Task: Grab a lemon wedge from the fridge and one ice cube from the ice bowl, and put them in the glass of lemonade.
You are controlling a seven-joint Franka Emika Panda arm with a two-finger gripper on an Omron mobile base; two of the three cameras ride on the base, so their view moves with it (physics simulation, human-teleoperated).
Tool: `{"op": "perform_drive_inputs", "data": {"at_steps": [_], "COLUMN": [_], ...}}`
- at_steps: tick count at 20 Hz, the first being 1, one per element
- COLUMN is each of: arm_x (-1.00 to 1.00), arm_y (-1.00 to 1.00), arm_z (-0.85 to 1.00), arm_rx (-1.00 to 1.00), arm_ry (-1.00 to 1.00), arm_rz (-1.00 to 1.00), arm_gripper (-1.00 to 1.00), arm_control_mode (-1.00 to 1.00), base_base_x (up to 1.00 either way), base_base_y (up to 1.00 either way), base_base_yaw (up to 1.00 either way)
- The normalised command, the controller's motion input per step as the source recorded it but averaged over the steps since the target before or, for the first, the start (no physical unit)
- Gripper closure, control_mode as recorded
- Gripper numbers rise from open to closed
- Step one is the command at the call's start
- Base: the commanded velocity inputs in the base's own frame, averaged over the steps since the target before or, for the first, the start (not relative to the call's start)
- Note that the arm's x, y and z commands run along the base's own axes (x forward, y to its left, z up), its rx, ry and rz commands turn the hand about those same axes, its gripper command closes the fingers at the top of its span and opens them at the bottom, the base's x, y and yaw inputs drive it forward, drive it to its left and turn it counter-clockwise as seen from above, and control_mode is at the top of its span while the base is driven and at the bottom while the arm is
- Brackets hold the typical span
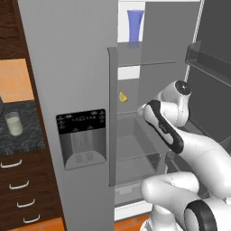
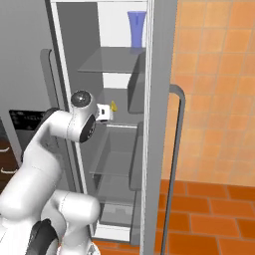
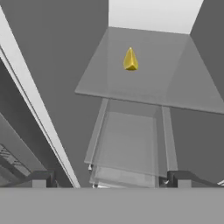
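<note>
Open fridge interior, one lemon wedge on a glass shelf, one blue cup above, gripper fingers spread apart, empty

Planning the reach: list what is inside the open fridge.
Inside the fridge: a lemon wedge on a glass shelf, a blue cup above it, drawers below. The shut door hides its other side.

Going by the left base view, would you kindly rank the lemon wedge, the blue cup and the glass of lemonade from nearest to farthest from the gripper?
1. Lemon wedge, on the fridge shelf ahead of the open gripper.
2. Blue cup, on the shelf above.
3. Glass of lemonade, on the counter far left, beyond the closed door.
</note>
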Motion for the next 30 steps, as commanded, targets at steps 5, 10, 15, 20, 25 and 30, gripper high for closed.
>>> {"op": "perform_drive_inputs", "data": {"at_steps": [5, 10, 15, 20, 25, 30], "arm_x": [0.42, 0.42, 0.43, 0.50, 0.58, 0.54], "arm_y": [0.00, 0.00, 0.01, 0.04, 0.03, 0.00], "arm_z": [0.00, -0.11, -0.19, -0.15, -0.07, -0.03], "arm_rx": [0.00, 0.00, 0.00, 0.00, 0.00, 0.00], "arm_ry": [0.00, 0.00, 0.00, 0.00, 0.00, 0.00], "arm_rz": [0.06, 0.08, 0.08, 0.03, 0.00, 0.00], "arm_gripper": [-1.00, -1.00, -1.00, -1.00, -1.00, -1.00], "arm_control_mode": [-1.00, -1.00, -1.00, -1.00, -1.00, -1.00], "base_base_x": [0.00, 0.00, 0.00, 0.00, 0.00, 0.00], "base_base_y": [0.00, 0.00, 0.00, 0.00, 0.00, 0.00], "base_base_yaw": [0.00, 0.00, 0.00, 0.00, 0.00, 0.00]}}
